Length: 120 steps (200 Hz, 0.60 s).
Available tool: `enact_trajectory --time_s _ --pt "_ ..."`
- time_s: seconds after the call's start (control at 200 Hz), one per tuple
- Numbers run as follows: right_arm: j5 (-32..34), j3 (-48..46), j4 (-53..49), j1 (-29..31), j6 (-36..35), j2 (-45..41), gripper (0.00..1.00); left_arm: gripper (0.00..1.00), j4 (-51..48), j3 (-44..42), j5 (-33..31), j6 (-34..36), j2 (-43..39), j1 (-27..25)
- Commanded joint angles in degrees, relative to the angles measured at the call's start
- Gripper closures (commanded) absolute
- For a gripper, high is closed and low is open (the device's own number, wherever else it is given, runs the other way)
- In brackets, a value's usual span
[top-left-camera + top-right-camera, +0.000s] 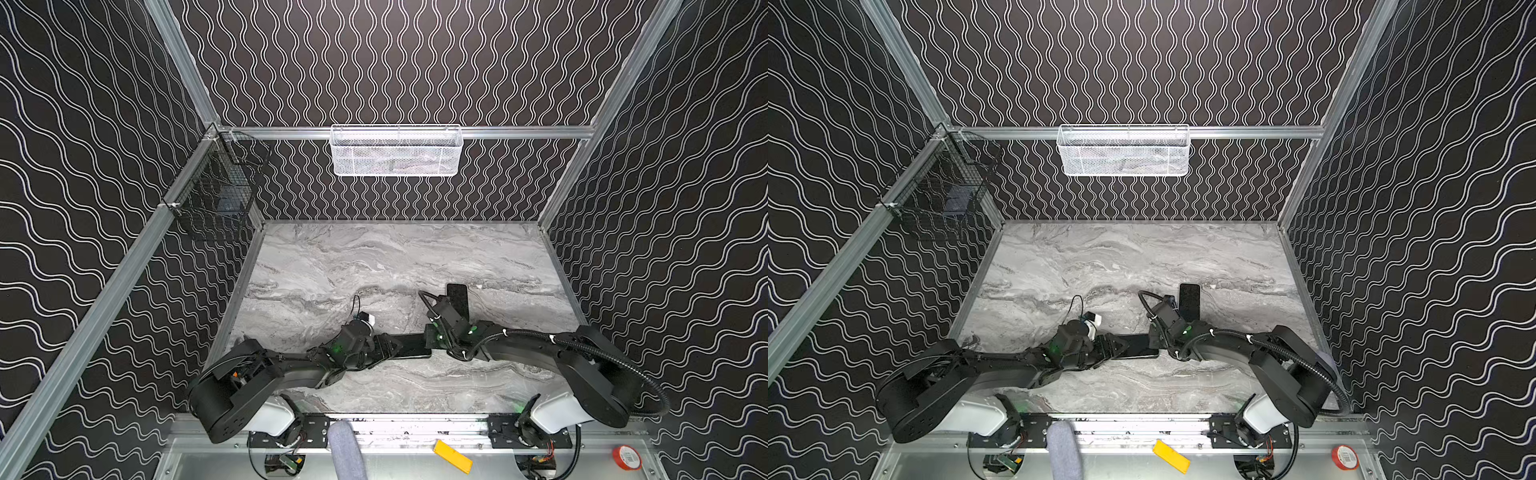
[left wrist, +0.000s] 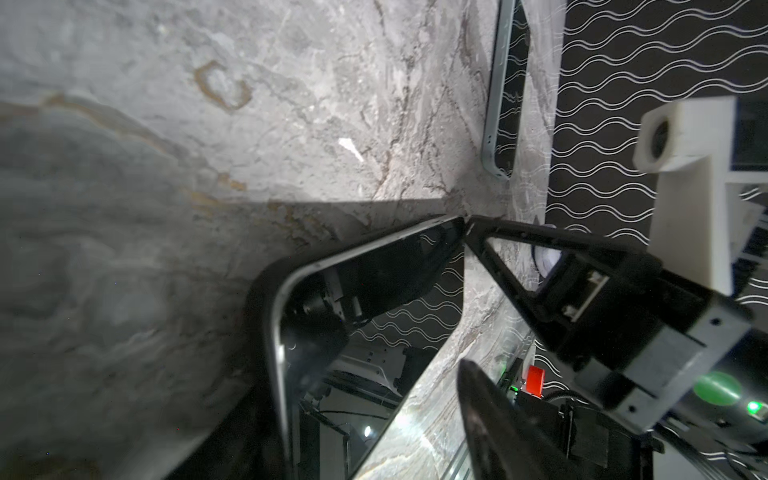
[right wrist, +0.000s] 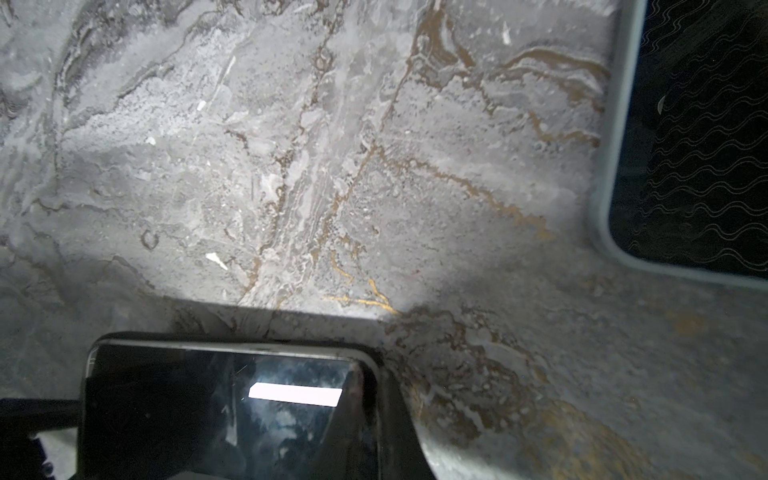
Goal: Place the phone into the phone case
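The phone (image 1: pixel 413 349) (image 1: pixel 1140 347) lies flat on the marble table between my two grippers, glossy screen up. In the wrist views its silver-edged screen (image 2: pixel 374 291) (image 3: pixel 208 415) sits inside the black phone case (image 2: pixel 257 332) (image 3: pixel 232 338), whose rim wraps the corners I see; I cannot tell how fully it is seated. My left gripper (image 1: pixel 386 347) (image 2: pixel 374 436) straddles the phone's width, open, with marble showing between one finger (image 2: pixel 490 415) and the phone. My right gripper (image 1: pixel 430 343) (image 3: pixel 374 374) is shut, tips against the phone's other end.
A second dark slab with a pale grey rim (image 1: pixel 457 299) (image 2: pixel 505 83) (image 3: pixel 685 145) lies just behind the right gripper. A white mesh basket (image 1: pixel 395 151) hangs on the back rail and a black wire basket (image 1: pixel 216 187) at the left. A yellow piece (image 1: pixel 453 455) and red tape roll (image 1: pixel 626 457) lie on the front ledge.
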Motion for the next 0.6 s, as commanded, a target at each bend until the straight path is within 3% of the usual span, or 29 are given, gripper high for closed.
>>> enact_trajectory --time_s 0.0,0.11,0.596 --pt "-8.77 -1.49 -13.25 0.68 0.2 1.53 0.89 0.46 3.21 0.6 2.22 0.37 0.23 -0.14" --pt "-8.77 -1.5 -13.16 0.73 0.29 1.49 0.89 0.58 3.29 0.62 2.26 0.26 0.33 -0.16" --pt "-8.63 -1.19 -13.01 0.92 0.57 1.5 0.84 0.92 2.52 0.32 2.22 0.45 -0.35 -0.19"
